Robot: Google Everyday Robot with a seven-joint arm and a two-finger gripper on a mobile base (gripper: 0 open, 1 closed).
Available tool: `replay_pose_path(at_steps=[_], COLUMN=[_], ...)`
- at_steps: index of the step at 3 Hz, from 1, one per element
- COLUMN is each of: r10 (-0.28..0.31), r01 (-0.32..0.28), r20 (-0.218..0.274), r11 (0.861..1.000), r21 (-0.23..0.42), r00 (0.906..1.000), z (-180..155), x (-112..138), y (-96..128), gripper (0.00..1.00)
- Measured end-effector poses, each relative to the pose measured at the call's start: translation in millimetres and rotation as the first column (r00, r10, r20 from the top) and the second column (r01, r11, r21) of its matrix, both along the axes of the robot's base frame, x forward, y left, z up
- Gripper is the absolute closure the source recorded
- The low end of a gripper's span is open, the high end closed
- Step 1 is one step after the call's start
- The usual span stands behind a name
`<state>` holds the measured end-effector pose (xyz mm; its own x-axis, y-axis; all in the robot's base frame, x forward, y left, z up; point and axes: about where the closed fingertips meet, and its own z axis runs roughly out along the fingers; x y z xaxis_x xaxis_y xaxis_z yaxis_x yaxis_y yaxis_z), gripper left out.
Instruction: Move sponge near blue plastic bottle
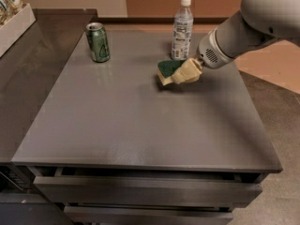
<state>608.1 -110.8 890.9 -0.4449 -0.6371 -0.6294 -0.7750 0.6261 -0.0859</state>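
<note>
While your gripper (183, 74) holds the sponge (168, 68) clamped, low over the table (140, 125) and just in front of the blue plastic bottle (182, 29), you look to be at the end of the carry. What's left, I'd judge, is to set it down and let go without nudging the bottle; whether the sponge touches the tabletop is hard to make out, and the gripper hides its right end
</note>
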Motion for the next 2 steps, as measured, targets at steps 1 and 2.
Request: replay_pose_path(at_steps=[1,2], r10=[-0.025,-0.024], r01=[0.025,0.026], r20=[0.021,0.028], r11=[0.999,0.998], r21=[-0.029,-0.049], r00=[0.9995,0.9993], z=[0.1,-6.4], x=[22.2,38.9], y=[-7.8,-11.1], gripper=[1.0,1.0])
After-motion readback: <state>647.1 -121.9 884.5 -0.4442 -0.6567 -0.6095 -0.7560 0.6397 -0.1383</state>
